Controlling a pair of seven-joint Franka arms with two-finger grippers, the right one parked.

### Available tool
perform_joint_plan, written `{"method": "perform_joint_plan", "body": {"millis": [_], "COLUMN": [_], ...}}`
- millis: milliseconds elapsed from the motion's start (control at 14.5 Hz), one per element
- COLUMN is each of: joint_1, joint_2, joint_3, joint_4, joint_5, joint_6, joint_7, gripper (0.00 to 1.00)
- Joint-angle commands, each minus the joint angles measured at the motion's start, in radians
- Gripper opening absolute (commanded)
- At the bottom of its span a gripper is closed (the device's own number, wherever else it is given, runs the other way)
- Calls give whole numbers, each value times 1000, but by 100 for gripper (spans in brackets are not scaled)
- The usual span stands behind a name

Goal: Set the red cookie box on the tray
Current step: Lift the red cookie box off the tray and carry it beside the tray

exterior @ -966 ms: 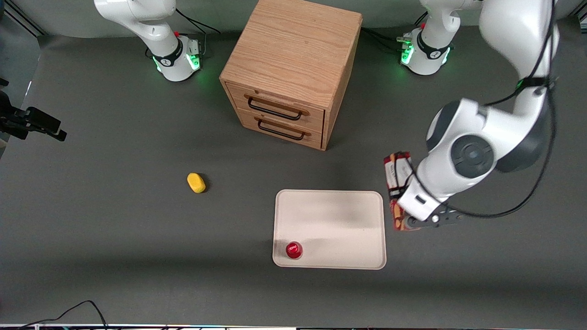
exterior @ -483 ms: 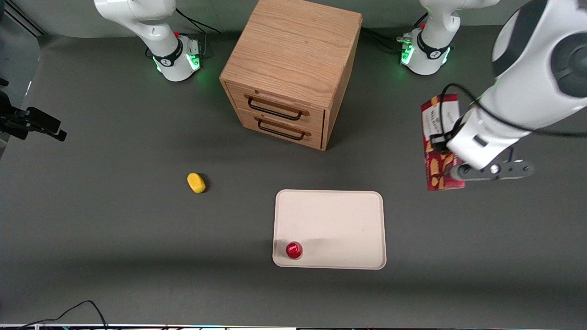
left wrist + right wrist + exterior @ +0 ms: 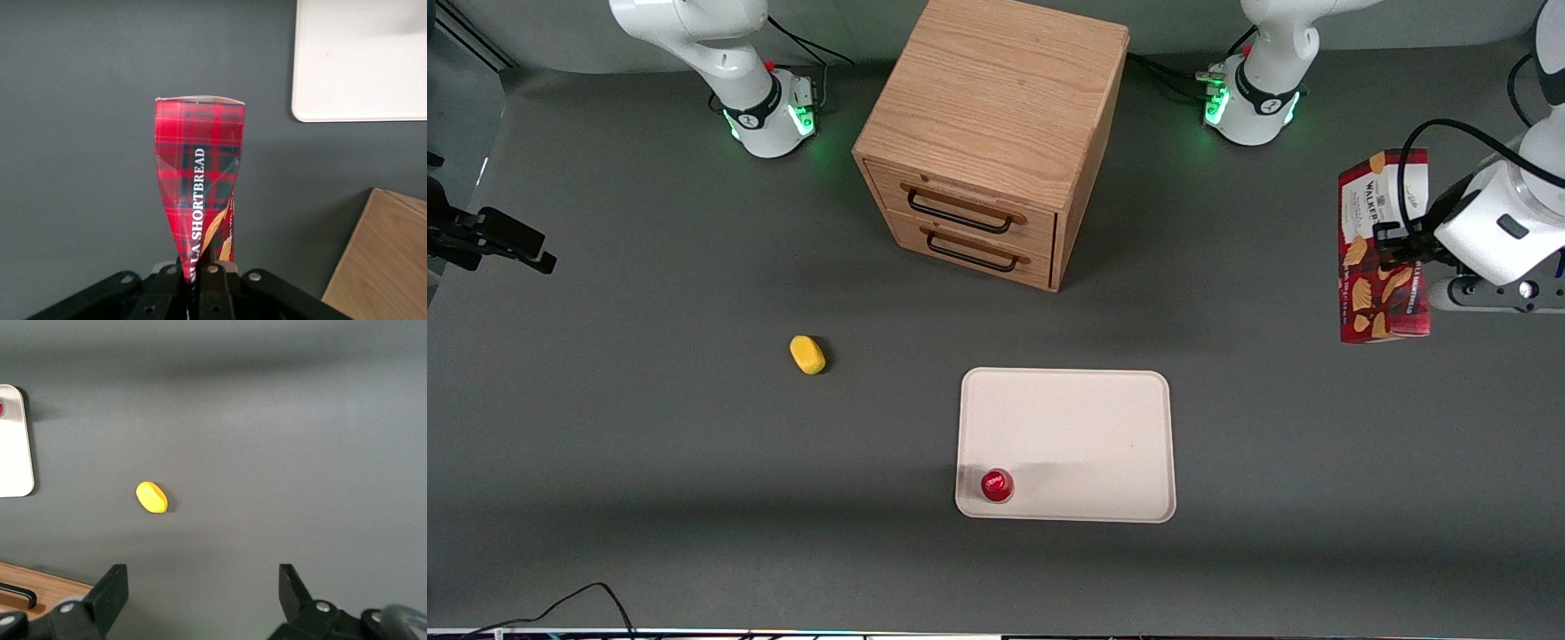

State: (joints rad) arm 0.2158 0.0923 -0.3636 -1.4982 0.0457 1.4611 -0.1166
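Dark-red tartan, the red cookie box hung in the air above the grey tabletop toward the working arm's end, clamped at its crumpled end by the pincer, whose fingers were pressed together on the carton. The box was well apart from the cream tray, which lay nearer the front camera than the wooden drawer cabinet and carried a small round red cap in one near corner. A yellow lump lay on the tabletop toward the parked arm's end.
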Motion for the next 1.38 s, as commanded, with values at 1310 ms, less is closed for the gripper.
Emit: {"method": "perform_joint_plan", "body": {"millis": [1310], "joint_1": [31], "joint_2": [-19], "joint_3": [250], "joint_4": [-1103], "joint_5": [-110], "joint_6": [1372], "joint_7": [153], "gripper": [0]}}
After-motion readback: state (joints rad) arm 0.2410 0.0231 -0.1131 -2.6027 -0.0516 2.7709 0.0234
